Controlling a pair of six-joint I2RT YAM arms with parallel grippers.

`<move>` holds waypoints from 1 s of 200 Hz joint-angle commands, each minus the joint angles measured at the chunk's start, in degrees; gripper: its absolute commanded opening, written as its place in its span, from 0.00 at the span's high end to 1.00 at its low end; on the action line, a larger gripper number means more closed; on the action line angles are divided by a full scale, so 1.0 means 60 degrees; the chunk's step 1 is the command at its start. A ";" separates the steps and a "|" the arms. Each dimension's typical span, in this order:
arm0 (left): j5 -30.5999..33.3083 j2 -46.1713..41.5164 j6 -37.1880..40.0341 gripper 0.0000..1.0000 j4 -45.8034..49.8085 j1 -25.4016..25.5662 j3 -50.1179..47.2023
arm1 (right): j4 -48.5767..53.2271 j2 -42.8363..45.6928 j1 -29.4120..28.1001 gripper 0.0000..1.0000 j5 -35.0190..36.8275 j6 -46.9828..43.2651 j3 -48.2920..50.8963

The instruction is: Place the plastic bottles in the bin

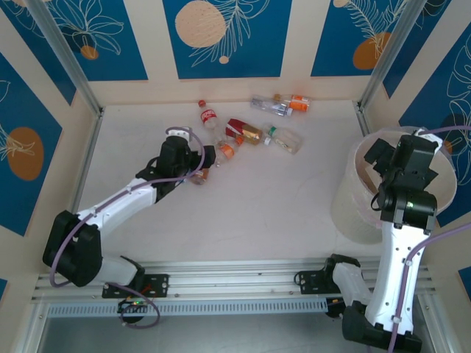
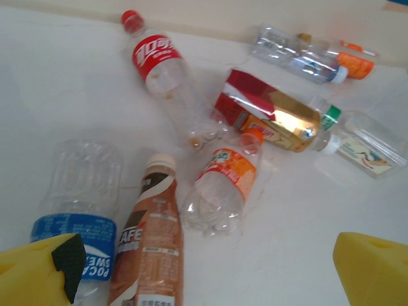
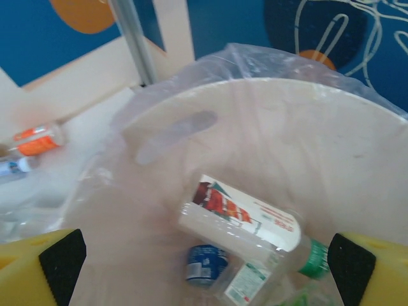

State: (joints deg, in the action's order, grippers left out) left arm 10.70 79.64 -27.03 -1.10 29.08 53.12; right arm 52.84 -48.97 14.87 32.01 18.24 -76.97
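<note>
Evidently mid-cycle: right hand (image 3: 204, 266) hangs spread above the bin (image 3: 306, 140), a bottle (image 3: 239, 220) lying inside. Left hand (image 2: 207, 274), also spread, hovers near the brown bottle (image 2: 150, 248) on the table (image 2: 64, 95); next, lower and pinch it.

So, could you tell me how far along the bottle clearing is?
Done: several bottles lie in the bin. In hand: nothing; the right tool hangs open over it, the left tool open over the table. Left: at least eight loose bottles there.

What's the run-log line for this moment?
left fingers: open, over table bottles | right fingers: open, over bin | binned bottles: several | task: unfinished
</note>
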 commanded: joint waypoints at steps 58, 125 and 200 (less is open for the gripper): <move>-0.1119 0.1641 -0.0744 0.05 0.3152 -0.1944 0.1578 | -0.1350 0.0591 -0.0280 0.00 -0.3533 0.0332 0.0443; -0.0989 0.3072 0.0294 0.14 0.4061 -0.2137 0.2481 | -0.1659 0.0645 -0.0326 0.00 -0.5964 0.0535 0.0651; -0.1274 0.4367 0.0811 0.22 0.4634 -0.2137 0.3476 | -0.1493 0.0674 -0.0355 0.01 -0.6041 0.0516 0.0782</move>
State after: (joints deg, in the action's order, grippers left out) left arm 4.27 104.33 -24.21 24.14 16.29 72.23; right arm 44.01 -45.45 13.08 -2.13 20.64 -72.60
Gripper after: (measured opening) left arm 0.779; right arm 0.994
